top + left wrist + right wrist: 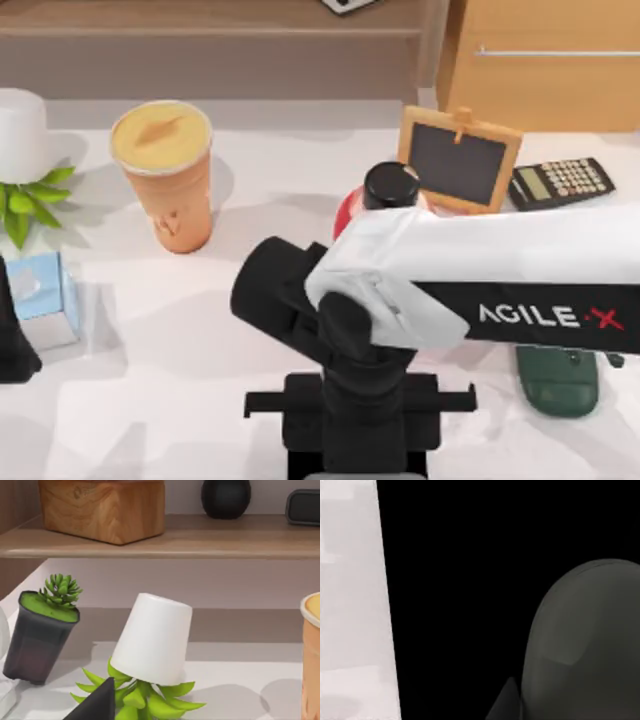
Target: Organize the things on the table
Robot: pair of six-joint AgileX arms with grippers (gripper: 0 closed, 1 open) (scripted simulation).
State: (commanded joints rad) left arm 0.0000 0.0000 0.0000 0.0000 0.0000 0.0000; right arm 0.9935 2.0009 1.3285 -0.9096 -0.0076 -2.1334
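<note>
A tall orange cup (163,175) with a yellowish top stands upright at the back left of the white table (150,400); its edge (312,655) also shows in the left wrist view. A dark greenish-grey mouse (557,380) lies at the front right, partly under my right arm. That arm reaches across from the right, and its gripper (355,415) hangs over the table's front middle with its fingers hidden. The right wrist view is mostly dark, with a grey rounded shape (585,640) close by. My left arm (12,340) is parked at the left edge.
A red bottle with a black cap (390,185), a small chalkboard (460,155) and a calculator (560,182) stand at the back right. A white-potted plant (152,640), a dark-potted succulent (42,630) and a pale blue box (40,295) crowd the left. Behind are the wooden shelf (200,535) and drawer cabinet (545,60).
</note>
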